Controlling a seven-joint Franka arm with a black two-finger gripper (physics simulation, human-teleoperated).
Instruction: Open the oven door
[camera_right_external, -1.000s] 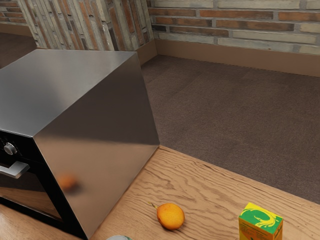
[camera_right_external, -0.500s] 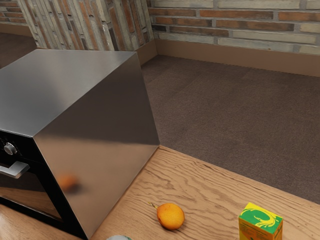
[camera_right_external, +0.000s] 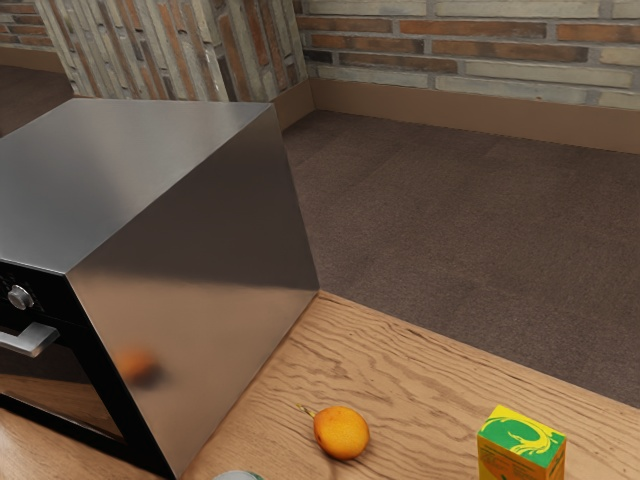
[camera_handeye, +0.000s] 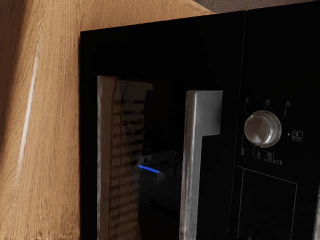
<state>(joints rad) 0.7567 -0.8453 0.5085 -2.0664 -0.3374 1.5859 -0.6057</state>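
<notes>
Exterior view: oven (camera_right_external: 200, 240) at the exterior view's left, on the desk (camera_right_external: 400, 380)
Oven door (camera_handeye: 160, 55): shut, silver handle (camera_handeye: 191, 175) on its front
Fruit (camera_right_external: 342, 433): between oven and carton (camera_right_external: 520, 440)
Jaws: cannot tell whether open or closed

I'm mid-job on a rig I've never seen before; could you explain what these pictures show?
The machine is one jointed arm with a two-finger gripper, in a simulation. The exterior view comes from a camera at the arm's side: a metal oven stands on a wooden table, with an orange fruit and a green-topped carton beside it, apart from each other. The wrist view comes from a camera on the arm's hand, facing the oven's front: the closed door, its metal handle and a round knob. The oven looks turned sideways there. Whether anything is held, I cannot tell.
</notes>
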